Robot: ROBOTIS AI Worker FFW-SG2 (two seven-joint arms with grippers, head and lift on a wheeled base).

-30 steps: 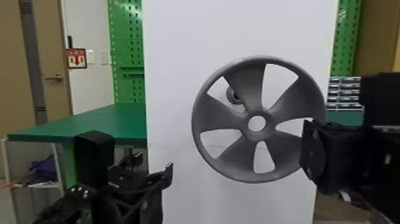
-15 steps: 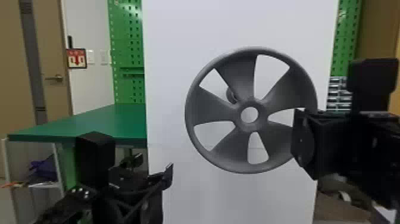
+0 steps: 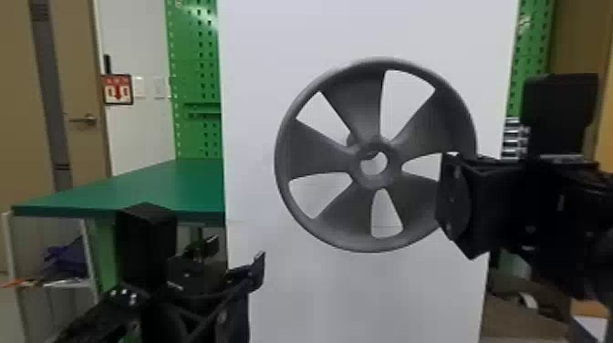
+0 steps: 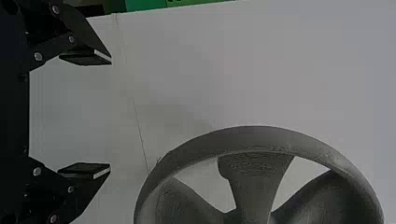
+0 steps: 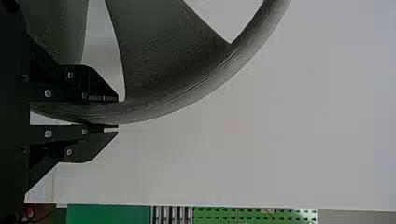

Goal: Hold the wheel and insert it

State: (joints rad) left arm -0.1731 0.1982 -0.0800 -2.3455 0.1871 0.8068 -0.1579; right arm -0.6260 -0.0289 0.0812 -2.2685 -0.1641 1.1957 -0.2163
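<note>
A grey five-spoked wheel [image 3: 319, 150] is held upright in front of a white panel [image 3: 292, 292]. My right gripper [image 3: 449, 196] is at the wheel's right side; in the right wrist view the fingers of my right gripper [image 5: 111, 113] are shut on the rim of the wheel [image 5: 187, 95]. Behind the wheel, a small part of a round grey peg [image 3: 351, 139] shows beside the hub and through its hole. My left gripper [image 3: 232, 255] stands open, lower left of the wheel. In the left wrist view, nothing is between the fingers of my left gripper [image 4: 110, 115], and the wheel [image 4: 257, 140] is apart from them.
A green table [image 3: 150, 187] stands at the left behind my left arm. Green pegboards [image 3: 194, 68] rise behind both sides of the panel. Boxes [image 3: 588, 314] lie low at the right, beneath my right arm.
The wheel, in my right gripper, has moved left and up, bringing its hub over more of the peg behind. My left arm has stayed where it was.
</note>
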